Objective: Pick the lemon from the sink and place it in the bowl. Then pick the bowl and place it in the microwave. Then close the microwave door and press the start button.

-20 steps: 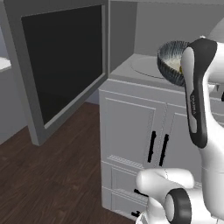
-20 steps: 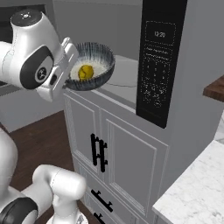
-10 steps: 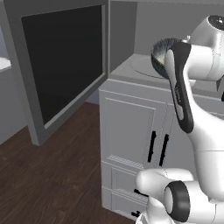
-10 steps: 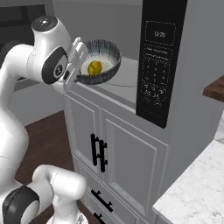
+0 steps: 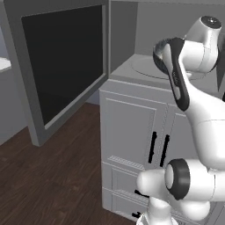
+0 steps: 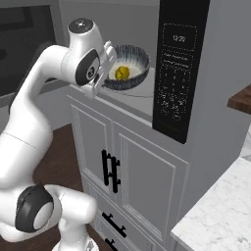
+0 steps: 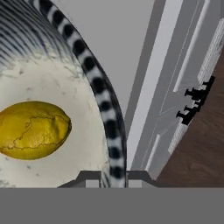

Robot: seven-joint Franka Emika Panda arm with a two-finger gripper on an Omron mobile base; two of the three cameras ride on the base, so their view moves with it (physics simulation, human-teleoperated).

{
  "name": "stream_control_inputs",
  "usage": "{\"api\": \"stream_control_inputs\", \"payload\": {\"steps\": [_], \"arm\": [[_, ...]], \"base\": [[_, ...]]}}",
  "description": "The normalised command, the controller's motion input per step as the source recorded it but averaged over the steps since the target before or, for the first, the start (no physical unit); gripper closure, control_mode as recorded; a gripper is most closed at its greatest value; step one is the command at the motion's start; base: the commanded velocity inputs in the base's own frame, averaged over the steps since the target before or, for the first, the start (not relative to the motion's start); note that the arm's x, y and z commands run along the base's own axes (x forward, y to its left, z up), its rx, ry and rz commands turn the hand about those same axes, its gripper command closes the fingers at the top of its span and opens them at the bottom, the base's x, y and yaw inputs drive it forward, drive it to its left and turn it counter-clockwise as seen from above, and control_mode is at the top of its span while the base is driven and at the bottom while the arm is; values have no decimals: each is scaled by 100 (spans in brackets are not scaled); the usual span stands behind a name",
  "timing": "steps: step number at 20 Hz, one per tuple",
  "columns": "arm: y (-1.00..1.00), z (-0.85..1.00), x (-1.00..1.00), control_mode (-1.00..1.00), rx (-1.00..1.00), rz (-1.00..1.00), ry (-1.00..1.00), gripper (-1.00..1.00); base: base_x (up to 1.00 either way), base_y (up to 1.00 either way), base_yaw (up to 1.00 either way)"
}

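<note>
Open microwave [image 6: 122, 93] cavity above pale cabinets | fingers [image 7: 114, 177] clamp bowl [image 6: 128, 68] rim, over turntable | lemon [image 6: 122, 72] inside bowl

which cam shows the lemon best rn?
Hand view: the lemon is large and sharp, lying inside the bowl near the rim that the tool pinches. The right base view shows it as a small yellow spot in the bowl. In the left base view the arm hides it.
</note>
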Motion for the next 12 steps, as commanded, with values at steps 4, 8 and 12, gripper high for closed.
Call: {"api": "stream_control_inputs", "payload": {"steps": [4, 8, 12], "arm": [[-27, -22, 54, -100, 0, 0, 0, 100], [-16, -37, 47, -100, 0, 0, 0, 100], [-13, -31, 47, -100, 0, 0, 0, 100]], "base": [[0, 0, 0], [0, 0, 0], [0, 0, 0]]}}
